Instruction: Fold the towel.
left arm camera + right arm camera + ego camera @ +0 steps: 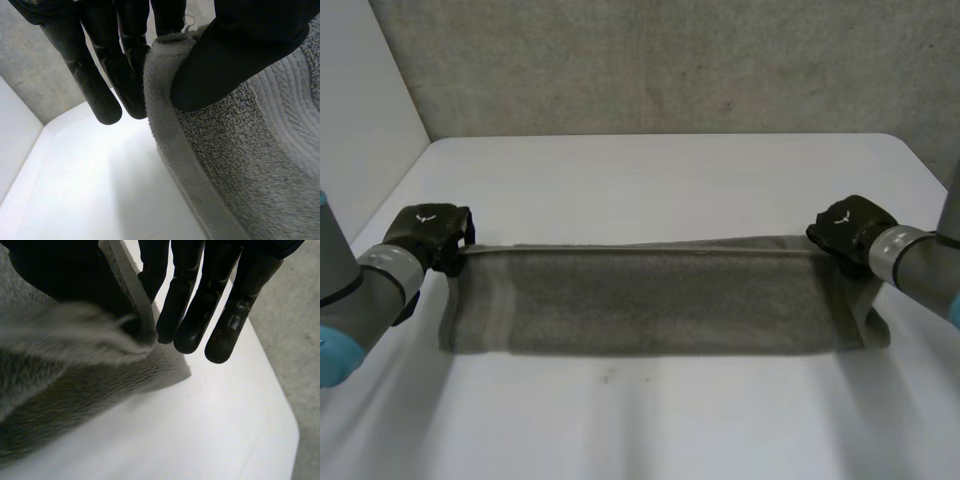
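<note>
Fingers of the left hand point(428, 232) and of the right hand point(850, 228) close on the two far corners of a grey towel point(660, 300), seen from the head camera. The towel lies as a long band across the middle of the white worktop point(660, 170). Its far edge runs straight from one hand to the other, and its near edge rests on the worktop. The grey arms reach in from either side, and a rough grey wall point(660, 60) stands behind the worktop.

From the left wrist camera, the left hand's straight fingers point(102, 95) sit on one side of the towel's hemmed edge. The thumb point(235, 60) presses on the other side, so the corner is pinched between them. The looped pile of the towel spreads away under the thumb, with bare worktop beside the hem.

From the right wrist camera, the right hand's fingers point(190, 315) are straight too. The towel's corner is caught between them and the thumb point(65, 270). The cloth falls away from that pinch onto the worktop, and bare white surface lies beyond the fingertips.
</note>
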`<state>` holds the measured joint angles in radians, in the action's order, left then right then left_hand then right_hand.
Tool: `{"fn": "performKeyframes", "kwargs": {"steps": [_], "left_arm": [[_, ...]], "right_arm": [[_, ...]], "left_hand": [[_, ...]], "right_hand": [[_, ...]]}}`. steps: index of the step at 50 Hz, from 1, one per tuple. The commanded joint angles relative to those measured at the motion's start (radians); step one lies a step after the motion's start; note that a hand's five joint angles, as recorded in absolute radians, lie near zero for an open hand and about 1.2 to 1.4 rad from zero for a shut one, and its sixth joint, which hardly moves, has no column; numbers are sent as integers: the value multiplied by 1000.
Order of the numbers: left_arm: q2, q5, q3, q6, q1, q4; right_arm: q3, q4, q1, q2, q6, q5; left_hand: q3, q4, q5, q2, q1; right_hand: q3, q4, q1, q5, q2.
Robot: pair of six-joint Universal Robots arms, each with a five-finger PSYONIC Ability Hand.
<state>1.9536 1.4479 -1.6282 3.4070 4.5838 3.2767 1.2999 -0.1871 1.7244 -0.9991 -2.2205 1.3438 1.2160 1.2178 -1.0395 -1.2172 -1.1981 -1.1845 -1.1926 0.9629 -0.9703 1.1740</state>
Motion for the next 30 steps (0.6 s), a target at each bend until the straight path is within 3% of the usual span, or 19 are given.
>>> {"fn": "performKeyframes", "kwargs": {"steps": [1, 6, 8, 11, 13, 14, 16, 19, 22, 24, 30], "left_arm": [[66, 48, 76, 0, -11, 34], [108, 48, 166, 0, -36, 54], [117, 48, 269, -3, -55, 96], [108, 49, 309, -6, -63, 144], [73, 54, 359, -18, -68, 312], [73, 54, 360, -18, -68, 313], [-13, 58, 369, -41, -69, 473], [-38, 57, 373, -55, -71, 494], [-53, 51, 369, -75, -68, 428], [-39, 54, 341, -104, -57, 361], [-44, 43, 189, -112, -52, 324]], "right_arm": [[-65, 78, 14, 80, 55, 0], [-194, 112, 23, 123, 58, 8], [-345, 173, 27, 134, 39, 47], [-407, 239, 35, 123, 19, 72], [-450, 432, 57, 55, -69, 94], [-450, 433, 57, 54, -70, 94], [-429, 572, 55, -30, -175, 100], [-418, 564, 54, -55, -214, 95], [-409, 468, 55, -65, -246, 61], [-383, 347, 61, -61, -248, -15], [-255, 230, 57, -70, -237, -84]], "left_hand": [[180, 178, -182, -179, -198], [180, 178, -182, -179, -198], [180, 178, -182, -179, -198], [180, 178, -182, -179, -198], [180, 178, -182, -179, -198], [180, 178, -182, -179, -198], [180, 178, -182, -179, -198], [180, 178, -182, -179, -198], [180, 178, -182, -179, -198], [180, 178, -182, -179, -198], [180, 178, -182, -179, -198]], "right_hand": [[-212, -204, 433, -251, 222], [-212, -204, 433, -251, 222], [-212, -204, 433, -251, 222], [-212, -204, 433, -251, 222], [-212, -204, 433, -251, 222], [-212, -204, 433, -251, 222], [-212, -204, 433, -251, 222], [-212, -204, 433, -251, 222], [-212, -204, 433, -251, 222], [-212, -204, 433, -251, 222], [-212, -204, 433, -251, 222]]}}
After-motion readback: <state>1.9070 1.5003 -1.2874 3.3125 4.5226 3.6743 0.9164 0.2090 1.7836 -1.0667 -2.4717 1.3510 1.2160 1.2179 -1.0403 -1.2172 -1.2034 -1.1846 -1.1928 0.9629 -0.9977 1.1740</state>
